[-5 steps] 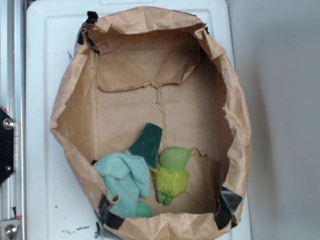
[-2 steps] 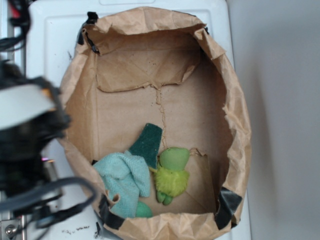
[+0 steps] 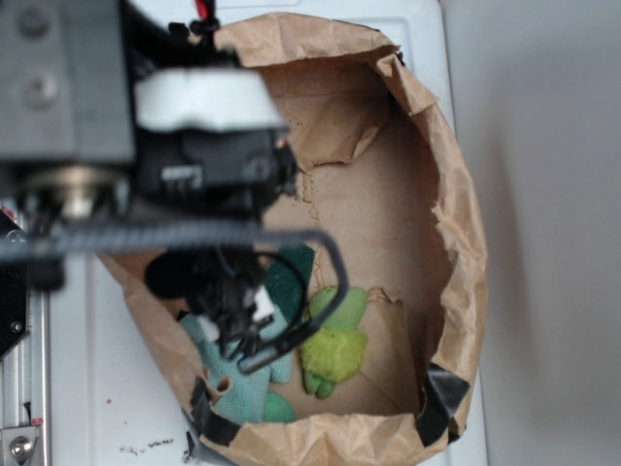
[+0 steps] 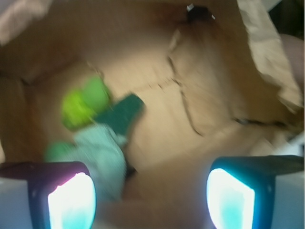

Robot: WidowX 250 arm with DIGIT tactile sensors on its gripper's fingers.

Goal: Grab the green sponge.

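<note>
Dark green, flat and matte, the thin scouring sponge (image 4: 120, 112) lies on the floor of the crumpled brown paper bag (image 3: 456, 243), wedged between a pale teal terry cloth (image 4: 100, 155) and a lime-green fuzzy plush toy (image 3: 335, 340). Overhead, the black gripper (image 4: 151, 191) hangs wide open, empty.

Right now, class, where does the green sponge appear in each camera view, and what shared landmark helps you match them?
Exterior: green sponge just left of centre, partly hidden by the arm.
Wrist: green sponge left of centre, beyond the open fingers.
Shared landmark: the lime plush toy lying beside it.
</note>
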